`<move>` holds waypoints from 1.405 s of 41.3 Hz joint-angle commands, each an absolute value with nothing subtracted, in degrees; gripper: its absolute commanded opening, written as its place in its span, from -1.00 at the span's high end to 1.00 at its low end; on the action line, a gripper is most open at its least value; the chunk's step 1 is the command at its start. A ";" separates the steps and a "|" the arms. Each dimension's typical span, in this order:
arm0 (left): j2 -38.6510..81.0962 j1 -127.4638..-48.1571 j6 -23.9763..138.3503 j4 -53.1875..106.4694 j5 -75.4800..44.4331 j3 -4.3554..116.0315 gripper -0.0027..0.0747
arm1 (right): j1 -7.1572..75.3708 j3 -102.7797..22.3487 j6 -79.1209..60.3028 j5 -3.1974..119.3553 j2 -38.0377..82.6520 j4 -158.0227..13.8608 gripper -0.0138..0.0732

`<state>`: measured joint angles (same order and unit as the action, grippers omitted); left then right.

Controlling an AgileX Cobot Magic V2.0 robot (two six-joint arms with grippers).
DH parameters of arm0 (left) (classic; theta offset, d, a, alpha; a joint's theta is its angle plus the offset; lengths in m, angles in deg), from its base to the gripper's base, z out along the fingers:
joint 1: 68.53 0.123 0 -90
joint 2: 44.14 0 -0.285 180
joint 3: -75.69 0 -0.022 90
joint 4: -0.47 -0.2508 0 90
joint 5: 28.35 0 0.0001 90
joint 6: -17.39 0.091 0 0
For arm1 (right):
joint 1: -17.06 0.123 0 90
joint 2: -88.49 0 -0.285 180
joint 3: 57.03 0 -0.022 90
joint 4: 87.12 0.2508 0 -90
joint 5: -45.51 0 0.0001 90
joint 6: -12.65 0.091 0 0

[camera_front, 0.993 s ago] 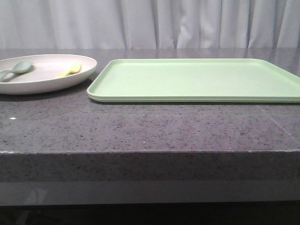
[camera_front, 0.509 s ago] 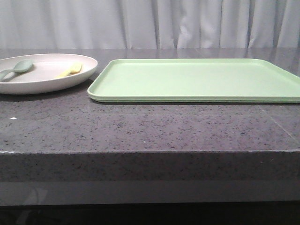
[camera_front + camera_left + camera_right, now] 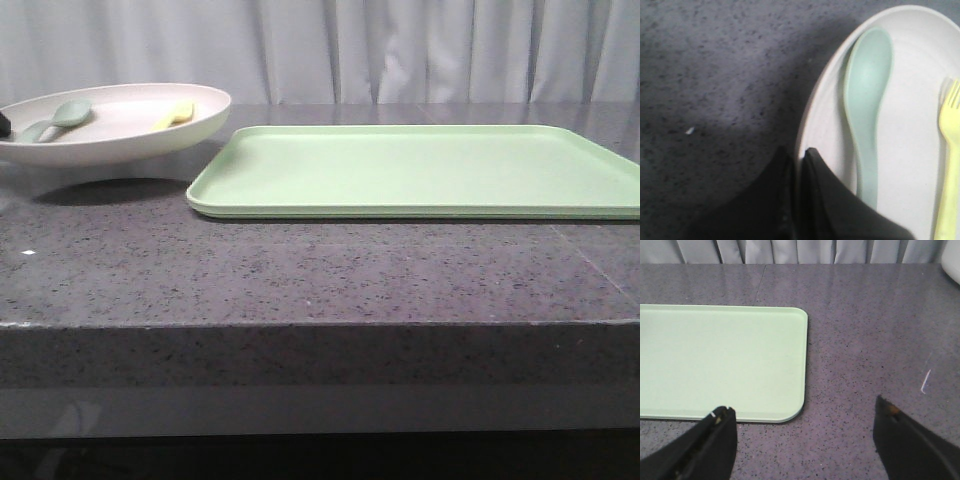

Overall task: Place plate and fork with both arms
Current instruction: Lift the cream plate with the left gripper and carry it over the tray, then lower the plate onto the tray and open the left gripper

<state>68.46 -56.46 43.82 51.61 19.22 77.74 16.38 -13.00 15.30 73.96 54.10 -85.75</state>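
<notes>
The plate (image 3: 110, 135) hangs clear of the dark speckled surface (image 3: 300, 270), its shadow lying on the stone beneath it, just beside the near-left corner of the light-green tray (image 3: 420, 168). The plate tilts a little, its side toward the tray riding higher than its far side. The left gripper (image 3: 799, 157) has its two black fingers (image 3: 817, 195) drawn close together over the plate's rim (image 3: 807, 125), one finger outside the rim and one inside; in the front view only a small dark tip of it shows at the plate's edge farthest from the tray.

Inside the plate lie two utensils. The fork (image 3: 174, 114) is pale yellow and rests on the half of the plate nearer the tray, with its tines (image 3: 951, 95) pointing away from the fingers. The grey-green spoon (image 3: 60, 117) lies beside it on the half farther from the tray, bowl away from the fingers, its handle reaching toward them.

The tray lies flat on the surface. The right gripper (image 3: 802, 437) hovers over the surface just off the tray's corner, its fingers (image 3: 715, 440) spread wide with nothing between them.
</notes>
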 commanded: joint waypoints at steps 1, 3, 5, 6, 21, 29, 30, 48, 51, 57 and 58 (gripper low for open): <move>63.86 -59.24 40.24 56.32 16.94 79.60 0.98 | 16.14 -14.87 14.82 69.67 53.38 -85.55 -0.66; 63.61 -60.56 38.72 56.32 16.16 79.60 0.98 | 16.14 -14.87 14.82 69.67 53.38 -85.55 -0.66; 63.58 -62.30 37.31 56.32 15.15 79.60 0.98 | 16.14 -14.87 14.82 69.67 53.38 -85.55 -0.66; 63.58 -63.40 36.80 56.32 14.71 79.60 0.98 | 16.14 -14.87 14.82 69.67 53.38 -85.55 -0.66; 63.70 -81.50 18.70 40.05 3.49 85.84 0.98 | 16.14 -14.87 14.82 69.67 53.38 -85.55 -0.66; 66.42 -88.66 6.81 31.50 3.64 91.91 0.98 | 16.14 -14.87 14.82 69.67 53.38 -85.55 -0.66; 67.02 -89.57 4.60 29.24 3.76 92.77 0.98 | 16.14 -14.87 14.82 69.67 53.38 -85.55 -0.66; 74.24 -98.28 -13.33 16.74 3.40 97.13 0.98 | 16.14 -14.87 14.82 69.67 53.38 -85.55 -0.66; 74.84 -98.92 -14.59 16.72 3.40 97.13 0.98 | 16.14 -14.87 14.82 69.67 53.38 -85.55 -0.66; 75.85 -99.96 -15.35 16.29 2.76 97.13 0.98 | 16.14 -14.87 14.82 69.67 53.38 -85.55 -0.66; 75.94 -99.96 -15.44 16.29 2.64 97.13 0.98 | 16.14 -14.87 14.82 69.67 53.38 -85.55 -0.66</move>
<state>79.42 -99.08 -14.21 15.23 7.26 94.84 16.38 -13.00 15.30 73.96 54.10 -85.75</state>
